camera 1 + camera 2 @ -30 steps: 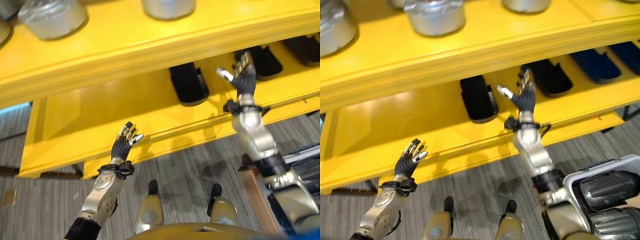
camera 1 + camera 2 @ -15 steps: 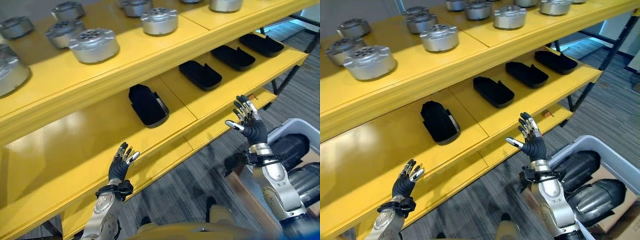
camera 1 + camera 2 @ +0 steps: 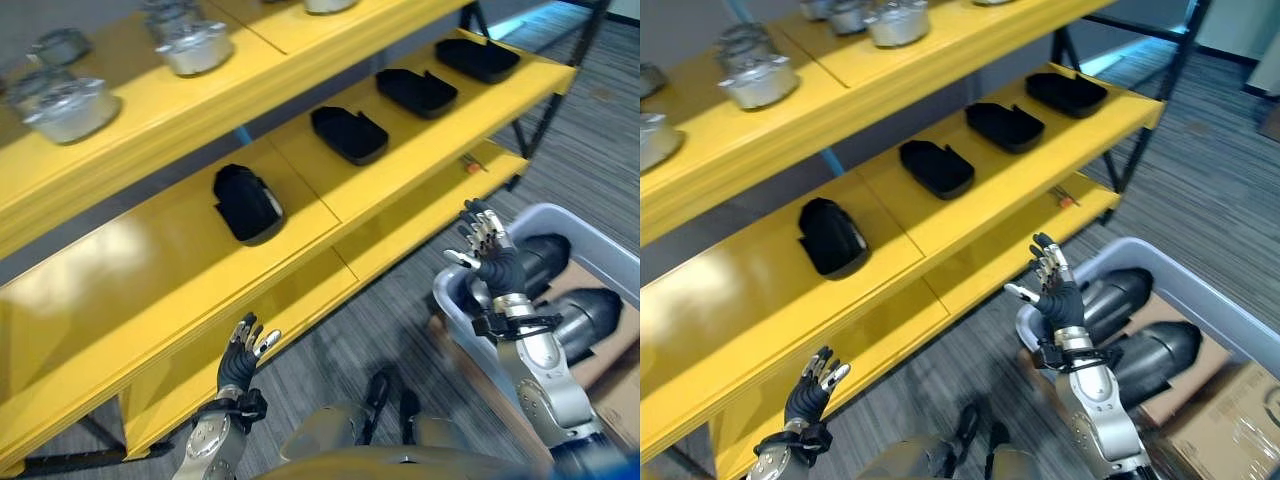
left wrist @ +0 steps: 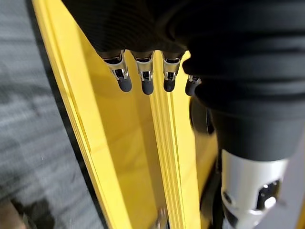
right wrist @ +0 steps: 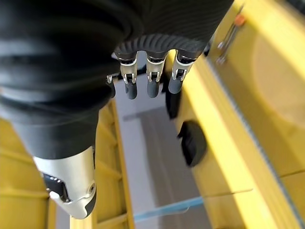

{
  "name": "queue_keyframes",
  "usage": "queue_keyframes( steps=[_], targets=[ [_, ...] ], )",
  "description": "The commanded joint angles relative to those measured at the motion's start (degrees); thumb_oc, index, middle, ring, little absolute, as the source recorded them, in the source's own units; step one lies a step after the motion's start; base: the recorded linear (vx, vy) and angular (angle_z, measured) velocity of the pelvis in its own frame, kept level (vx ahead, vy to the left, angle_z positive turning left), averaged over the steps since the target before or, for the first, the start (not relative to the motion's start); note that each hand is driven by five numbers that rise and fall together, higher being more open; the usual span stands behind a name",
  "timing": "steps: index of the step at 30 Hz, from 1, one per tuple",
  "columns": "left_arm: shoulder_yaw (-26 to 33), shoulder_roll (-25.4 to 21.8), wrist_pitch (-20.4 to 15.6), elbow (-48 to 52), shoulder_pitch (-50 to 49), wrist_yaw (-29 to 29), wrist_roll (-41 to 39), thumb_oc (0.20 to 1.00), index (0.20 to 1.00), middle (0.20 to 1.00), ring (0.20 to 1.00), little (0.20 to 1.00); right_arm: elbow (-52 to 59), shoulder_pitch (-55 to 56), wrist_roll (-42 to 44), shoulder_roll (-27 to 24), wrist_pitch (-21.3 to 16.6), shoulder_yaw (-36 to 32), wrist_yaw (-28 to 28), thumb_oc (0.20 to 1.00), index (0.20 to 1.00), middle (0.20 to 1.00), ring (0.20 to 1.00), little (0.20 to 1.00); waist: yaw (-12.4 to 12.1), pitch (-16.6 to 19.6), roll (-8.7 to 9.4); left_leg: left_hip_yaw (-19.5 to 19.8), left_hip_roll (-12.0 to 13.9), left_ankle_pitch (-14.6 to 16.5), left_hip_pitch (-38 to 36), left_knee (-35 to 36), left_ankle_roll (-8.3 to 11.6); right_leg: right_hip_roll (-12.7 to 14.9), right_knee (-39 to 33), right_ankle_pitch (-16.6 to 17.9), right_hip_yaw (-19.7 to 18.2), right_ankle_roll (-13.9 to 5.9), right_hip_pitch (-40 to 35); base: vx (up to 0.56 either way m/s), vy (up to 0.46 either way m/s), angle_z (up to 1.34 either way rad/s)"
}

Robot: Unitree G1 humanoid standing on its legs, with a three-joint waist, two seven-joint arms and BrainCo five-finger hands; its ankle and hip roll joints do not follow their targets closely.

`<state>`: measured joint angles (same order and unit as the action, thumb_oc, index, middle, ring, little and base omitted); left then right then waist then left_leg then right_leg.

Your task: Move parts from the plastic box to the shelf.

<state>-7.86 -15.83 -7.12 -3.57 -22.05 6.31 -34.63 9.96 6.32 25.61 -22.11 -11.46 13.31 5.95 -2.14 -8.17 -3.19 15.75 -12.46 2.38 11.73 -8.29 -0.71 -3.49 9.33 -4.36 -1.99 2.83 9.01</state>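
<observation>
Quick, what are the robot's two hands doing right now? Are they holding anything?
Left hand: open, fingers spread, holding nothing.
Right hand: open, fingers spread, holding nothing, raised above the plastic box.

Bright, even indoor light falls from above. The yellow shelf (image 3: 300, 215) throws back broad pale sheens along its middle board, strongest at the left end. The silver round parts (image 3: 70, 105) on the top board are smeared with motion blur, their edges soft, while the black parts (image 3: 246, 203) on the middle board read more crisply. The boards bow slightly toward the frame edges. Under the shelf the grey carpet (image 3: 400, 310) sits in soft shadow. In the wrist views the dark hand covers fill the near field, murky and unfocused, with the shelf behind them soft.
</observation>
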Motion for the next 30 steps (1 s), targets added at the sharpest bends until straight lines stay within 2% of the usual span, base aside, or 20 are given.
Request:
queue_keyframes(
  steps=[1, 6, 8, 11, 13, 14, 15, 16, 17, 19, 20, 21, 23, 24, 27, 30],
  targets=[
    [2.28, -2.42, -3.03, 2.36, 1.96, -0.99, 1.68, 1.0, 1.0, 1.0, 1.0, 1.0, 4.45, 0.0, 0.63, 0.24, -1.98, -2.15, -2.1, 1.0, 1.0, 1.0, 1.0, 1.0, 0.43, 1.26, 1.74, -1.43, 3.6, -7.77, -5.38, 9.49, -0.21, 2.1, -9.28, 2.85, -0.06, -5.65, -7.54, 0.13, 0.056, -0.44],
    [2.23, -3.42, -2.23, 2.88, 0.67, -1.28, 1.75, 1.0, 1.0, 1.0, 1.0, 1.0, 5.43, 1.52, 1.41, 0.45, -0.97, -2.21, -2.77, 1.0, 1.0, 1.0, 1.0, 1.0, 0.92, 1.85, 2.57, -3.71, 4.25, -6.41, -8.36, 10.57, -1.84, 1.98, -8.81, 2.79, -1.99, -5.84, -8.99, 0.09, 0.058, -0.32],
    [2.17, -4.01, -1.82, 3.36, 0.11, -1.15, 1.78, 1.0, 1.0, 1.0, 1.0, 1.0, 5.62, 1.93, 2.04, 0.64, -0.74, -2.13, -2.94, 1.0, 1.0, 1.0, 1.0, 1.0, 1.35, 2.34, 2.89, -5.14, 4.49, -4.96, -9.75, 10.39, -2.92, 2.02, -8.43, 2.86, -3.63, -6.3, -9.59, 0.09, 0.1, -0.29],
    [2.49, -4.21, -1.64, 3.59, -0.33, -1.01, 1.65, 1.0, 1.0, 1.0, 1.0, 1.0, 5.63, 1.97, 2.14, 0.81, -0.43, -1.84, -2.96, 1.0, 1.0, 1.0, 1.0, 1.0, 1.44, 2.6, 3.03, -5.94, 4.67, -4.09, -10.35, 10.18, -3.4, 1.93, -7.8, 2.67, -4.5, -6.62, -9.5, 0.04, 0.057, -0.28],
    [3.19, -4.43, -1.6, 3.24, 0.19, -0.18, 1.71, 1.0, 1.0, 1.0, 1.0, 1.0, 4.85, 0.03, 2.14, 1.33, -0.3, -1.04, -2.57, 1.0, 1.0, 1.0, 1.0, 1.0, 1.07, 1.77, 3.18, -7.58, 5.02, -3.33, -9.69, 9.18, -4.17, 1.05, -3.61, 2.81, -6.45, -7.42, -6.38, -0.06, 0.066, -0.37],
    [3.4, -4.68, -1.74, 3.44, 0.55, 0.32, 1.67, 1.0, 1.0, 1.0, 1.0, 1.0, 4.39, -1.06, 2.29, 1.61, -0.38, -0.47, -2.39, 1.0, 1.0, 1.0, 1.0, 1.0, 0.7, 1.01, 3.0, -8.72, 5.54, -3.01, -9.53, 9.03, -4.4, 1.34, -0.89, 2.04, -4.79, -7.96, -4.92, -0.11, 0.043, -0.68],
    [3.88, -4.91, -1.87, 3.74, 0.66, 0.77, 1.59, 1.0, 1.0, 1.0, 1.0, 1.0, 4.02, -1.92, 2.22, 1.86, -0.36, 0.1, -2.31, 1.0, 1.0, 1.0, 1.0, 1.0, -0.36, 0.54, 2.7, -10.31, 6.45, -2.76, -9.22, 9.08, -4.37, 3.27, 1.67, 1.67, 0.14, -8.63, -3.28, -0.09, 0.007, -1.01],
    [4.46, -5.04, -2.04, 4.11, 0.63, 0.83, 1.54, 1.0, 1.0, 1.0, 1.0, 1.0, 3.54, -2.53, 1.91, 2.25, -0.26, 0.37, -2.33, 1.0, 1.0, 1.0, 1.0, 1.0, -1.15, 0.13, 2.32, -12.01, 7.54, -2.52, -9.19, 9.25, -3.93, 6.44, 2.47, 1.84, 6.55, -9.4, -2.48, -0.07, -0.023, -1.16],
    [5.4, -5.08, -2.27, 4.64, 0.23, 1.04, 1.22, 1.0, 1.0, 1.0, 1.0, 1.0, 2.25, -3.56, 1.61, 2.89, -0.26, 1.54, -2.34, 1.0, 1.0, 1.0, 1.0, 1.0, -2.47, 0.11, 1.75, -14.24, 9.06, -2.14, -9.38, 9.54, -3.13, 11.17, 1.47, 2.11, 15.48, -9.43, -3.12, -0.04, -0.042, -1.33],
    [6.17, -4.71, -2.18, 4.6, -0.57, 0.82, 0.56, 1.0, 1.0, 1.0, 1.0, 1.0, 1.69, -4.85, 1.25, 3.06, 0.33, 2.11, -2.42, 1.0, 1.0, 1.0, 1.0, 1.0, -3.15, 0.3, 1.26, -17.14, 10.72, -1.89, -10.38, 10.33, -2.56, 16.02, 0.77, 5.07, 22.17, -9.58, -3.37, 0.02, -0.023, -1.63],
    [6.79, -4.24, -1.87, 4.4, -1.26, 0.41, 0.13, 1.0, 1.0, 1.0, 1.0, 1.0, 1.51, -5.82, 1.17, 3.17, 1.1, 2.37, -2.89, 1.0, 1.0, 1.0, 1.0, 1.0, -3.75, 0.25, 1.27, -19.14, 11.25, -1.51, -12.02, 11.73, -2.54, 18.62, -0.55, 8.31, 23.08, -10.92, -2.78, 0.05, -0.006, -1.6],
    [6.79, -4.24, -1.87, 4.4, -1.27, 0.39, 0.12, 1.0, 1.0, 1.0, 1.0, 1.0, 1.53, -5.8, 1.16, 3.16, 1.12, 2.37, -2.88, 1.0, 1.0, 1.0, 1.0, 1.0, -3.97, 0.13, 1.24, -19.37, 11.27, -1.48, -12.31, 11.89, -2.56, 18.57, -0.52, 8.3, 22.83, -10.97, -2.84, 0.07, -0.043, -1.46],
    [6.86, -4.12, -1.7, 4.35, -1.23, 0.17, 0.15, 1.0, 1.0, 1.0, 1.0, 1.0, 1.77, -5.48, 0.62, 2.95, 1.45, 1.66, -2.79, 1.0, 1.0, 1.0, 1.0, 1.0, -3.33, 0.05, 1.91, -19.89, 11.08, -1.39, -13.33, 12.7, -2.25, 19.27, -3.46, 11.63, 21.01, -12.52, -2.36, 0.11, -0.144, -0.84],
    [6.55, -2.91, -1.33, 3.54, -1.1, -0.26, 1.16, 1.0, 1.0, 1.0, 1.0, 1.0, 3.63, -3.29, 0.23, 2.24, 1.75, 0.06, -3.1, 1.0, 1.0, 1.0, 1.0, 1.0, -2.16, 0.83, 3.43, -20.46, 10.85, -0.32, -14.84, 13.29, -1.62, 18.07, -6.76, 11.13, 21.08, -12.91, -4.27, 0.14, -0.183, -0.24],
    [6.06, -2.84, -1.12, 3.16, -0.15, -0.19, 1.04, 1.0, 1.0, 1.0, 1.0, 1.0, 4.05, -2.9, 0.12, 1.97, 1.57, -1.11, -2.69, 1.0, 1.0, 1.0, 1.0, 1.0, -1.26, 1.29, 3.77, -20.21, 11.71, -0.45, -14.91, 13.21, -0.95, 17.2, -7.39, 10.99, 20.85, -12.57, -4.67, 0.11, -0.178, 0.13],
    [5.14, -3.15, -0.84, 2.56, 1.1, -0.53, 1.6, 1.0, 1.0, 1.0, 1.0, 1.0, 4.74, -1.96, -0.24, 1.34, 1.21, -2.63, -2.44, 1.0, 1.0, 1.0, 1.0, 1.0, -0.17, 1.5, 3.84, -20.3, 13.74, 0.21, -15.42, 12.51, 0.3, 15.47, -8.08, 9.14, 20.87, -11.62, -5.97, 0.11, -0.191, 0.0]
  ],
)
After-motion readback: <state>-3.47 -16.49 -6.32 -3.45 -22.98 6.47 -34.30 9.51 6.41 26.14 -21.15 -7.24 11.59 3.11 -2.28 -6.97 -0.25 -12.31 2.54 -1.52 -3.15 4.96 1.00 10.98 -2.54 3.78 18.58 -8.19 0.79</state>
